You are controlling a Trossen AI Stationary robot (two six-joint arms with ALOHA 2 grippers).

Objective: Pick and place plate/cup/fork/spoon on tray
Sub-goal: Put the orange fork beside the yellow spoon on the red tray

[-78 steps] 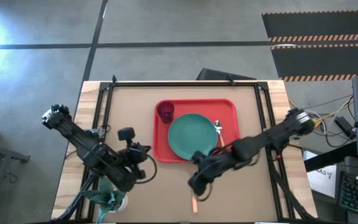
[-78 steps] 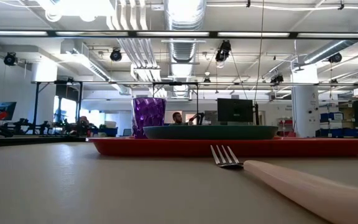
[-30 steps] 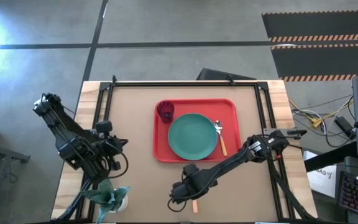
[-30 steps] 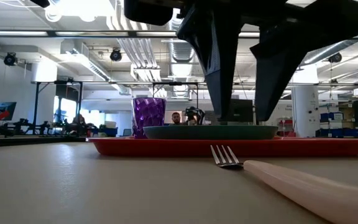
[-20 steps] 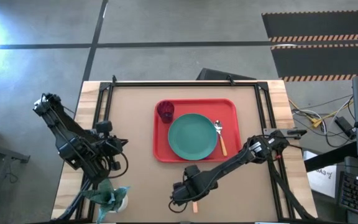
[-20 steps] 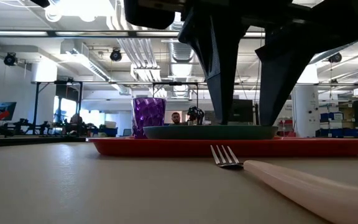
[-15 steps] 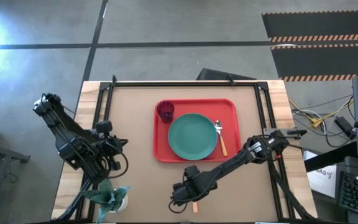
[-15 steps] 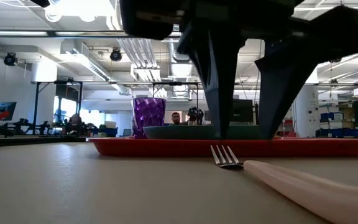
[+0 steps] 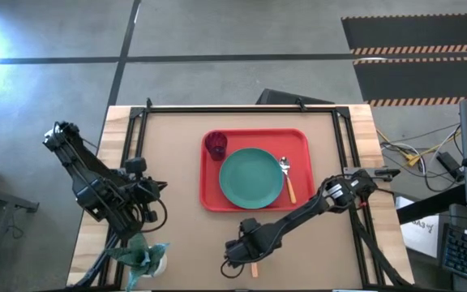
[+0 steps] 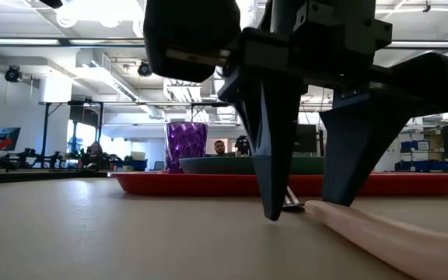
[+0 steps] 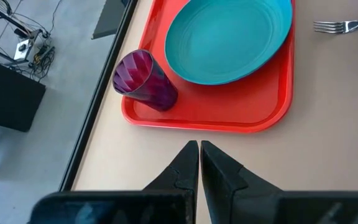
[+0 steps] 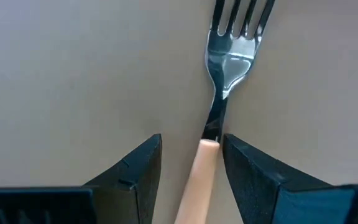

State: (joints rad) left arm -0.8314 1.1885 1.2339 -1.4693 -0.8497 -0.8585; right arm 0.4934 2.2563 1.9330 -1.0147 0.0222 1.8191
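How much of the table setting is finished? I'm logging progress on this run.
Done: the plate, cup and spoon already sit on the red tray. In hand: the right hand is down at the table, open, its fingers straddling the fork near where the handle starts, not yet closed. Left: gripping the fork and moving it onto the tray. The left hand waits shut, off to the side.

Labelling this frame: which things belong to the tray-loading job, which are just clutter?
Job:
- tray
- plate, on the tray
- cup, on the tray
- spoon, on the tray
- fork, on the table, between the open right gripper fingers

Clutter:
- potted plant
- shut left gripper, waiting
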